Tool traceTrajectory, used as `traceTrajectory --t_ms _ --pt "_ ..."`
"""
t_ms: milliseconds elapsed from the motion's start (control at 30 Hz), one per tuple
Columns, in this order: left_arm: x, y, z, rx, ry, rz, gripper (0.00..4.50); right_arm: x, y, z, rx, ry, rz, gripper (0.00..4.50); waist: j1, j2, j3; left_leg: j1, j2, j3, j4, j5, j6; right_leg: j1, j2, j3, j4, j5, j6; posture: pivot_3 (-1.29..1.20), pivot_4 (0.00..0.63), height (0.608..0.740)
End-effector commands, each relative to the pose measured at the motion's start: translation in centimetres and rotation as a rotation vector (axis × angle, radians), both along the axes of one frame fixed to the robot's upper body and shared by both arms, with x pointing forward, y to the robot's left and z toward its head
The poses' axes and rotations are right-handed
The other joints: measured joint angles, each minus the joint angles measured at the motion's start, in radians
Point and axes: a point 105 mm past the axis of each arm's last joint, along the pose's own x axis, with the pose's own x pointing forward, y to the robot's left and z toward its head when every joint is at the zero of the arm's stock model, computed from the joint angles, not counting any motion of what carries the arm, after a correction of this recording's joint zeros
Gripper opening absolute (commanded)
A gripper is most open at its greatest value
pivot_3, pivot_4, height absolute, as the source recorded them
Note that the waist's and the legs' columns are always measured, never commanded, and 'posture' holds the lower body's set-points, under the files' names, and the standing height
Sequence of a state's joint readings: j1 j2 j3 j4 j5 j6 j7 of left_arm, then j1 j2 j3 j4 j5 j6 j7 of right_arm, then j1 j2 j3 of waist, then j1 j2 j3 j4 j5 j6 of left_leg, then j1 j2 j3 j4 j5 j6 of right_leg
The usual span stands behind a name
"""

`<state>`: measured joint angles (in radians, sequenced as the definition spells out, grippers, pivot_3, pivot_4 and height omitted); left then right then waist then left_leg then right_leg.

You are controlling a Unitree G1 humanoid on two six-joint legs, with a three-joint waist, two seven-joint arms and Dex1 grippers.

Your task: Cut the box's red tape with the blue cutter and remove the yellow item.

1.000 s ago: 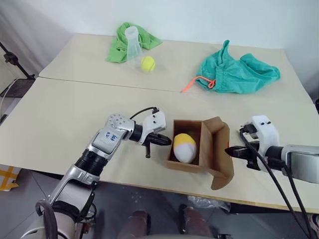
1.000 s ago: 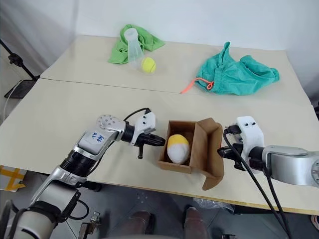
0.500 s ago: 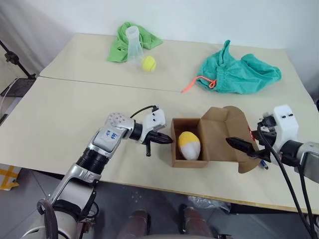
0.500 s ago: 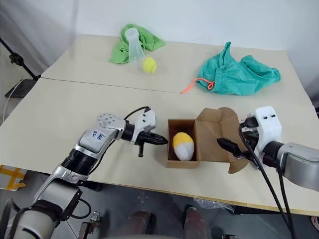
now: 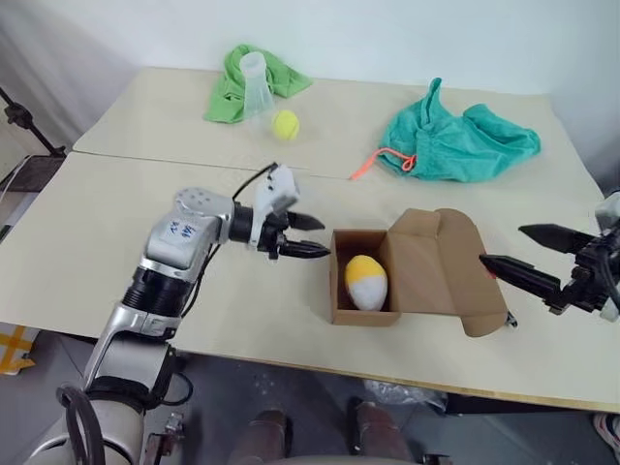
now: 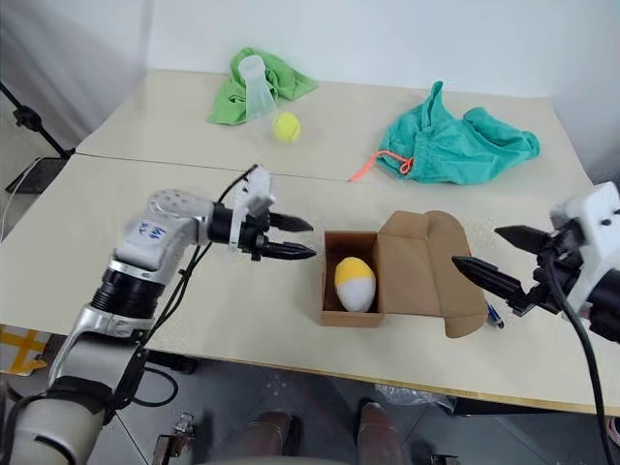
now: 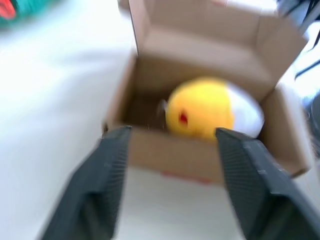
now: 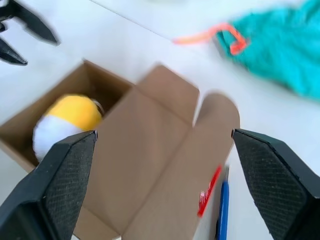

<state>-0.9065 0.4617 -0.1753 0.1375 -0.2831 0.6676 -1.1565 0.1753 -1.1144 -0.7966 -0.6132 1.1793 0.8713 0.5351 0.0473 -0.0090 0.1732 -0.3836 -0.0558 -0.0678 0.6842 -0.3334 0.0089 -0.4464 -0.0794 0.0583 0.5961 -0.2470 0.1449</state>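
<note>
The brown box [image 5: 363, 315] stands open near the table's front edge, its lid flap [image 5: 436, 271] folded flat to the right. Inside rests the yellow item [image 5: 365, 281], yellow on top and white below. A strip of red tape [image 8: 207, 190] clings to the flap's outer edge, and the blue cutter [image 8: 222, 210] lies on the table just beside it. My left gripper [image 5: 315, 237] hovers open just left of the box, pointing at it, nothing between its fingers [image 7: 100, 190]. My right gripper [image 5: 504, 244] hangs wide open above the flap's right end, empty.
At the back left are a green cloth [image 5: 232, 92], a clear cup [image 5: 255, 82] and a tennis ball [image 5: 285, 123]. A teal drawstring bag [image 5: 460, 140] with an orange cord [image 5: 373, 165] lies at the back right. The table's front edge runs just below the box.
The right gripper swung the lid flap open to the right, released it, opened wide and lifted away. The left gripper rose and opened beside the box.
</note>
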Motion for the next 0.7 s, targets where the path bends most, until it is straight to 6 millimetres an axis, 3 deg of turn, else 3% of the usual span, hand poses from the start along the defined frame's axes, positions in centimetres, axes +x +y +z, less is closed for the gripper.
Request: traceTrajectory --t_ms 33,133,267,433,567,700 --pt "-1.6 -2.5 2.5 -0.033 -0.090 -0.102 4.29 -1.3 1.6 1.5 -0.030 -0.092 0.108 4.50 0.002 0.000 0.000 0.000 0.000 0.000 0.000 0.000 0.000 0.000 0.000 0.000 0.000 0.000 0.000 0.00 0.150 0.740" --pt "-2.0 -4.5 0.7 0.076 -0.241 -0.168 4.48 -2.3 2.6 1.3 -0.041 -0.102 0.169 4.50 0.006 0.000 0.000 0.001 0.000 0.000 0.000 0.000 0.000 0.001 0.000 0.000 0.000 0.000 0.000 0.00 0.150 0.740" --pt "-2.4 -5.7 -1.9 0.180 -0.240 -0.238 4.48 -3.4 3.1 -0.6 -0.073 -0.045 0.188 4.50 0.006 -0.001 0.000 0.002 -0.001 0.001 0.000 0.000 0.000 0.002 0.000 0.001 0.000 0.000 0.000 0.00 0.150 0.740" --pt "-3.1 -7.0 -3.6 0.251 -0.256 -0.324 4.48 -3.9 3.1 -1.3 -0.068 -0.063 0.132 4.50 0.002 -0.001 0.000 0.004 -0.001 0.003 0.000 0.000 0.000 0.002 0.000 0.004 0.002 0.000 0.000 0.00 0.150 0.740" --pt "-1.9 -8.2 -4.6 0.312 -0.296 -0.310 4.48 -4.3 3.2 -1.5 -0.055 -0.081 0.091 4.50 0.004 -0.002 0.001 0.009 -0.001 0.004 0.000 -0.002 0.004 0.005 0.000 0.004 0.001 0.000 0.000 0.00 0.150 0.740" --pt "-1.4 -7.8 -4.9 0.351 -0.326 -0.331 3.68 -4.6 3.1 -1.6 -0.058 -0.088 0.066 4.50 -0.001 -0.003 0.002 0.014 -0.001 0.003 0.000 -0.002 0.006 0.011 0.000 0.004 0.000 0.000 0.000 0.00 0.150 0.740"
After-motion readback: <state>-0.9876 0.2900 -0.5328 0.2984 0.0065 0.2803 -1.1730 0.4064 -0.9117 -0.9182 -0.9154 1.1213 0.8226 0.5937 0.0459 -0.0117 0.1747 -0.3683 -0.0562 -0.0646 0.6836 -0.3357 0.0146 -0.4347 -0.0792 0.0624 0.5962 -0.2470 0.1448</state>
